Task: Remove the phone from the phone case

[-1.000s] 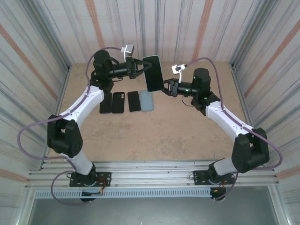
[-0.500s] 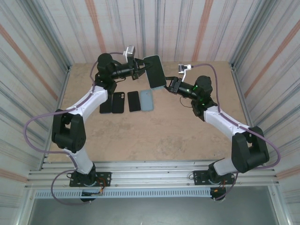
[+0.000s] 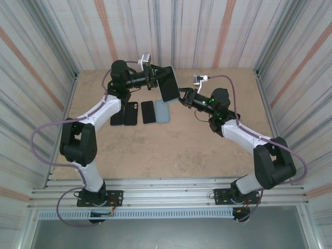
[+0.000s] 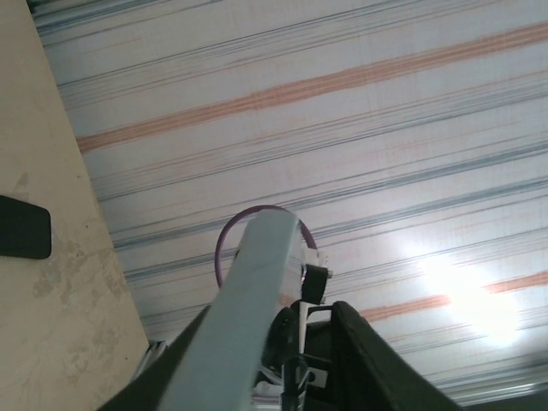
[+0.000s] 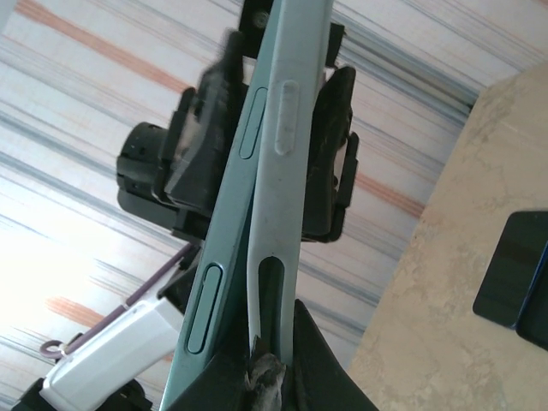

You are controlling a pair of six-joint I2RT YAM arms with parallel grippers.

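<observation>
Striped corrugated walls (image 3: 218, 31) close in a tan table (image 3: 187, 150), and both arms are raised above its far half. Beneath the grippers a row of four spare handsets (image 3: 140, 112) lies flat on the board.

Between the two grippers the phone (image 3: 168, 83) hangs in the air, screen toward the overhead camera, with the pale phone case (image 5: 278, 171) on its back. The left gripper (image 3: 154, 79) straddles the phone's far end. A sliver of space shows beside one finger in its wrist view, so it is not clamping but only framing the phone. The right gripper (image 3: 182, 96) is pinched closed on the case's near edge. At its fingertips the case wall seems already parted from the phone's teal side and buttons.

The step in hand looks like peeling the case off. To do it well, the left fingers should bear firmly on the phone body alone, clear of the case walls. The right gripper should then roll the lip away from the corner nearest it, not pull straight, so the phone does not slip and drop onto the handsets below.
</observation>
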